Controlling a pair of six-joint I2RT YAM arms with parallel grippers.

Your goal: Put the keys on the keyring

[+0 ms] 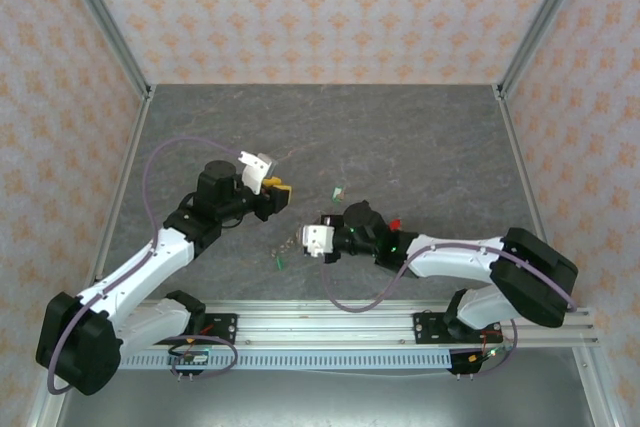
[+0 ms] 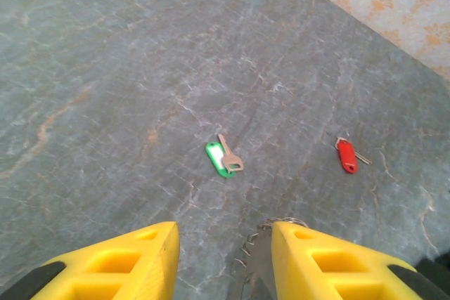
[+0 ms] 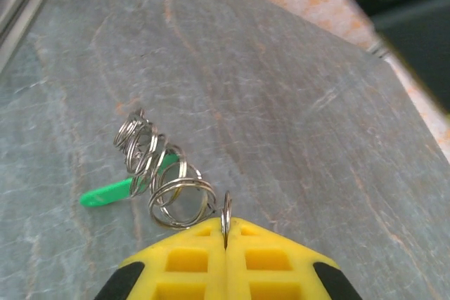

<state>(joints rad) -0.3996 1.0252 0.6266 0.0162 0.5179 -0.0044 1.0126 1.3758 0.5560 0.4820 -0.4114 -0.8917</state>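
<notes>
Down by the near edge of the tabletop (image 1: 420, 137), roughly in the middle, is where it's all happening. The right gripper (image 3: 226, 224) has its yellow fingers squeezed flat together, pinching the end loop of the keyring (image 3: 176, 187) edge-on. The keyring is really a chain of linked metal split rings held up well above the surface, so my guess is it's being pinned steady for threading.

The left gripper (image 2: 223, 230) sits near it, a bit further in from the near edge. Its fingers are spread with bare table between them and nothing gripped as far as I can see. It looks aimed at the loose keys: a green key (image 2: 223, 157) lying flat mid-table and a red key (image 2: 346, 154) further toward the right edge, well apart.

Murky bits: another green tag (image 3: 105, 194) pokes out behind the rings, and I can't tell if it's threaded on. There's also a jagged bit of metal (image 2: 254, 265) beside the left gripper's finger, cut off by the frame, no idea what.
</notes>
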